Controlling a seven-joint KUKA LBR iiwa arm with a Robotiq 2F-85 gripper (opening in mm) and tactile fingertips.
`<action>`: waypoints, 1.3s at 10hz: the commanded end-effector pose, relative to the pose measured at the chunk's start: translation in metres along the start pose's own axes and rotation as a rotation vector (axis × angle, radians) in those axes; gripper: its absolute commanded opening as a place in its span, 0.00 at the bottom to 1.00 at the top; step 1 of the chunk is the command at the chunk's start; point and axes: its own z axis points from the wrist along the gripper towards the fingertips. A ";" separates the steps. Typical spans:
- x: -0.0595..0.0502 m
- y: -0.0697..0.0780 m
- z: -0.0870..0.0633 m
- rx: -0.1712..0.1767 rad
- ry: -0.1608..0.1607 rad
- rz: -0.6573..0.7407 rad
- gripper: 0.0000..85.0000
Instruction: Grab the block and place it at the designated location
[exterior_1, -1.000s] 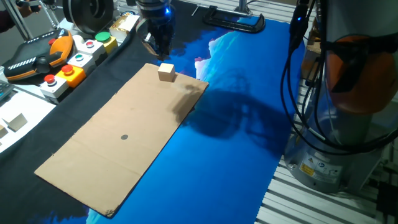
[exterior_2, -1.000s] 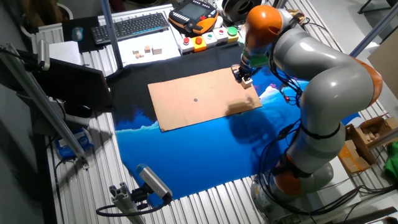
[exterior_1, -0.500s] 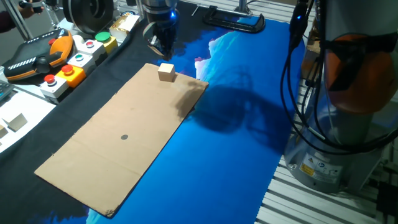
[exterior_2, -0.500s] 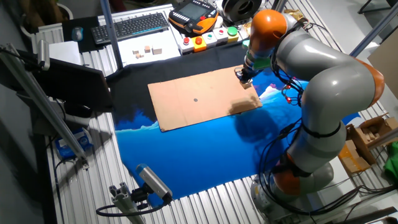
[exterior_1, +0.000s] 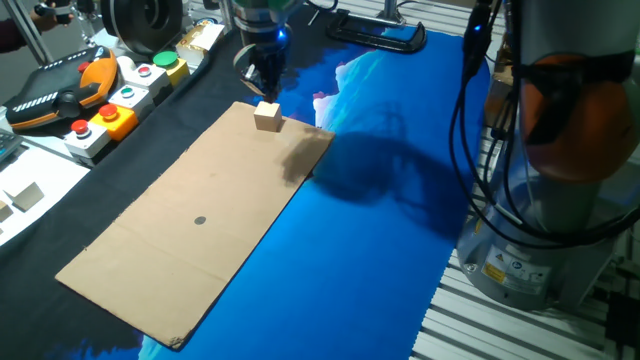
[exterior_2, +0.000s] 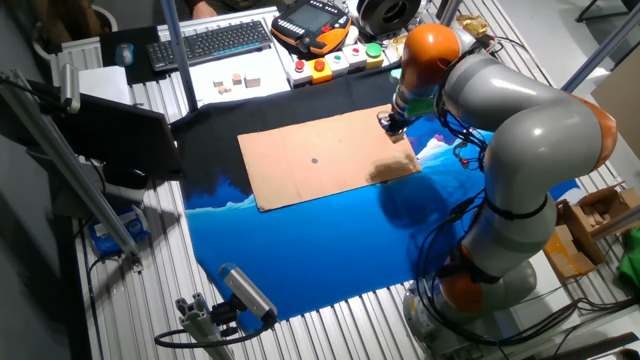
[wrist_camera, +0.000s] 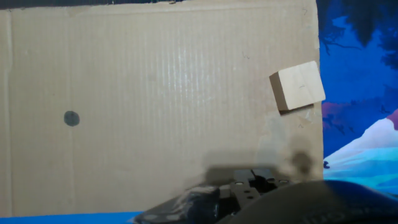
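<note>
Block (exterior_1: 267, 116) sits on the cardboard's (exterior_1: 190, 250) corner; end effector (exterior_1: 262, 80) hovers beside it, grip state unclear.

Claw (exterior_1: 262, 80) fingertips blurred and dark in one fixed view, their gap unreadable.

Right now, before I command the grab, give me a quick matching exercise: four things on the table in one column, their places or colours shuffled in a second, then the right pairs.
Things:
1. block
2. dark grey dot
3. gripper
4. cloth

Descriptions:
A. bright blue, spread under the cardboard
B. hangs above the cardboard's far edge, next to the cube
C. light tan wood, sits near a corner of the cardboard
D. marked on bare cardboard, far from the cube

Pairs: 1-C, 2-D, 3-B, 4-A
</note>
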 end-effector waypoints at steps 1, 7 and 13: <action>-0.004 -0.006 0.002 -0.020 0.004 0.002 0.01; -0.015 -0.025 0.006 0.034 0.032 -0.039 0.01; -0.018 -0.029 0.017 0.011 0.065 -0.013 0.01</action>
